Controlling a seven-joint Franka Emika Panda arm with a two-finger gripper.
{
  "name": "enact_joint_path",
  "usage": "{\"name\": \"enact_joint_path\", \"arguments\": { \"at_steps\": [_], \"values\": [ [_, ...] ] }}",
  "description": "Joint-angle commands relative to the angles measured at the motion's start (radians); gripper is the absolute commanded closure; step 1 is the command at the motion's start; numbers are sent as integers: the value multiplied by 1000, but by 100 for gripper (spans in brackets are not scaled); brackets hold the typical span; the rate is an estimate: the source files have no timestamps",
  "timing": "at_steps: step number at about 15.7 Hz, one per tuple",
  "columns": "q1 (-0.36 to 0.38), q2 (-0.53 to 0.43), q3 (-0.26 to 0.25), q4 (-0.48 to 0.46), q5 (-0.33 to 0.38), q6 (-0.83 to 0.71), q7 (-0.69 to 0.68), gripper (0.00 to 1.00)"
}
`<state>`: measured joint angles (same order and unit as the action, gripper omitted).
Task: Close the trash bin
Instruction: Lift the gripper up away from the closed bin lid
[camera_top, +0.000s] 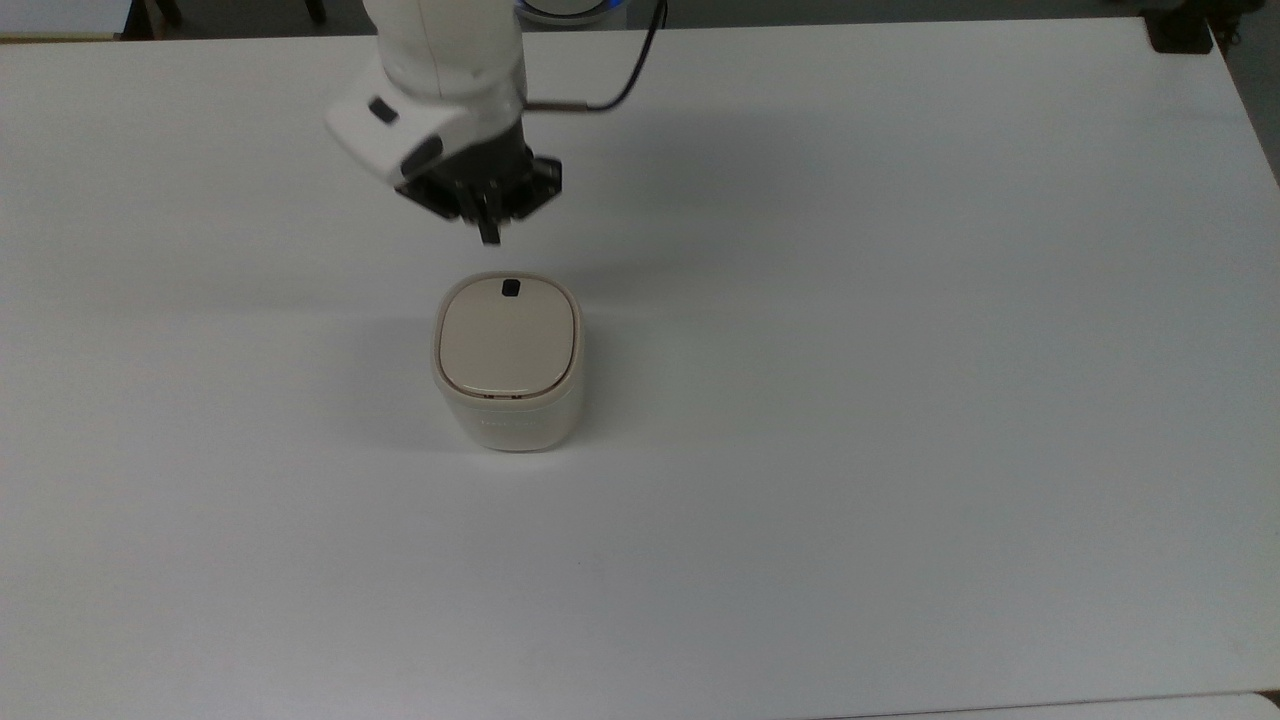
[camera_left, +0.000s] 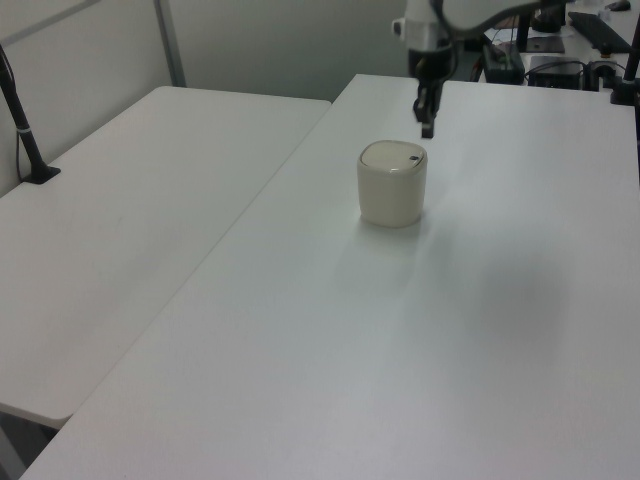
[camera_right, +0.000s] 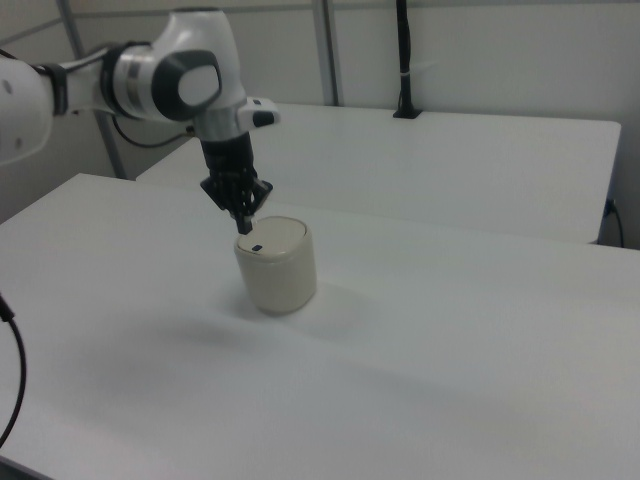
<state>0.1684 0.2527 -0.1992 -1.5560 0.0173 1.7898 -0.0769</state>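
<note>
Though seemingly apart, trash bin below claw

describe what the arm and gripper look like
The arm is glossy white with rounded links and dark grey joint caps. Its white wrist housing carries two small dark oval marks. Below it sits a black angular gripper with slim black fingers. A thin dark cable loops from a metal plug beside the wrist.

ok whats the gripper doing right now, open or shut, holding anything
Gripper: shut, holding nothing, raised clear of the trash bin, whose lid lies flat.
</note>
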Motion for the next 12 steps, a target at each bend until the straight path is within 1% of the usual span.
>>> {"name": "enact_joint_path", "arguments": {
  "at_steps": [1,2,3,5,8,12],
  "values": [
    [-7,-186,-2,-125,-23,-85,-14,47],
    [-12,-217,-2,-150,-33,-93,-14,21],
    [-20,-243,-2,-171,-39,-95,-14,1],
    [-27,-277,-2,-190,-46,-99,-14,0],
    [-32,-279,-2,-187,-46,-133,-14,0],
    [-35,-274,-3,-176,-45,-129,-12,0]
  ]
}}
